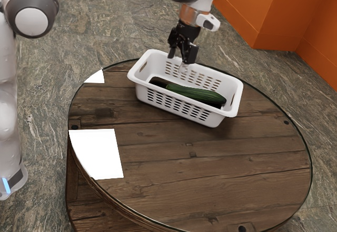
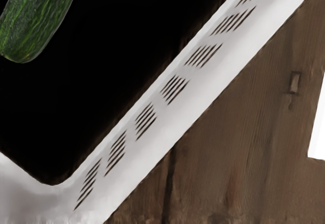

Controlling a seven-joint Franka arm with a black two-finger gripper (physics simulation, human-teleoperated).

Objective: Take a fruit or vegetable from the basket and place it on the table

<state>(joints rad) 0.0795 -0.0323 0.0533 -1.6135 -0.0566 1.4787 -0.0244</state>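
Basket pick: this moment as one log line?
gripper: at basket | cucumber: inside basket | darker item: inside basket, partly hidden | status: neither lifted out

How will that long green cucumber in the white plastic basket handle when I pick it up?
Probably stiff: the long green cucumber lies nearly straight, without sagging. Its rounded sides suggest it may roll once set down. Being long, it could tilt if gripped near one end.
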